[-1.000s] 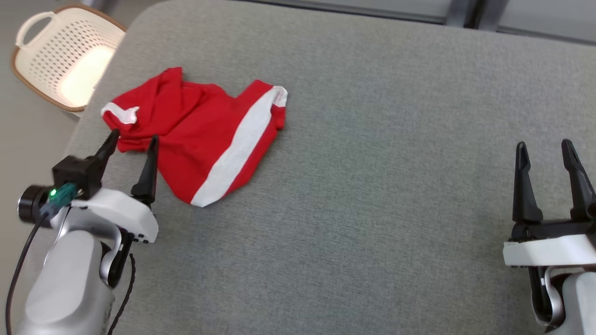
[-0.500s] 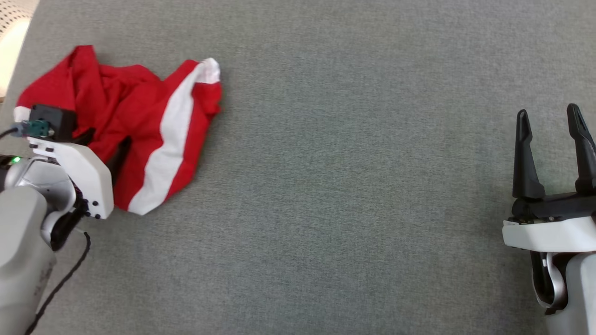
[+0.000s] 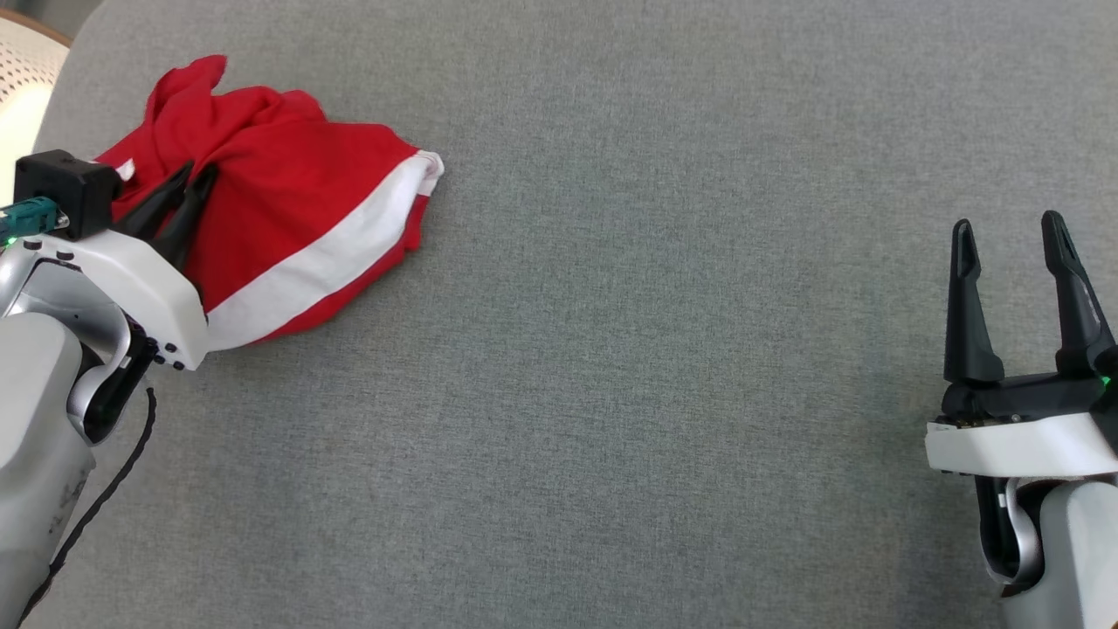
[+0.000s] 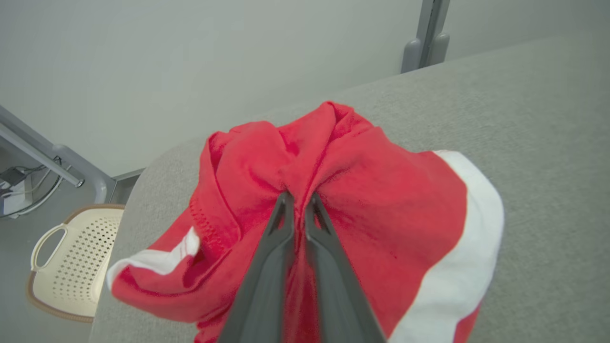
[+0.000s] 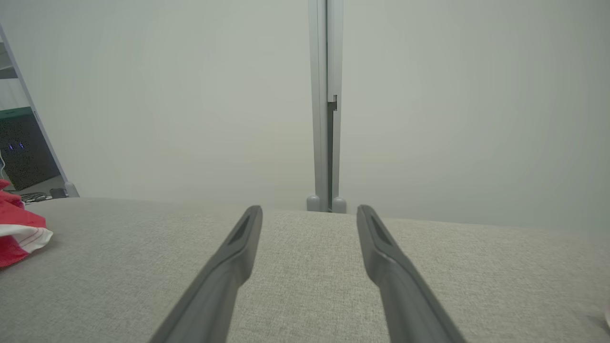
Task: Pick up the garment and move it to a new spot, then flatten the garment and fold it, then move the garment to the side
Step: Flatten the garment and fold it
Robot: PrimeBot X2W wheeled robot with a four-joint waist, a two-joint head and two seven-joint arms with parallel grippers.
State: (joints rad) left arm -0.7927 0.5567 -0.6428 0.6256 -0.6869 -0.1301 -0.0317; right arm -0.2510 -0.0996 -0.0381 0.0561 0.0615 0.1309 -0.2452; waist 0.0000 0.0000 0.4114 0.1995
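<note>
At the far left corner of one grey fabric-covered desk (image 3: pixel 611 349) lies one crumpled red garment with a white stripe (image 3: pixel 297 201), a raised fold of it pinched between the jaws of the left gripper (image 3: pixel 196 172). Well apart, at the desk's right, the right gripper (image 3: pixel 1004 225) hovers with its jaws spread. One cream perforated plastic basket (image 4: pixel 71 267) stands beyond the left edge.

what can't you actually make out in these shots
garment: bunched, so its own folds hide its shape; the right wrist view's left edge cuts it off.
Its near corner, head view: behind the white wrist of the left gripper.
basket: cut by the head view's left edge; in the left wrist view the grey surface covers part.
</note>
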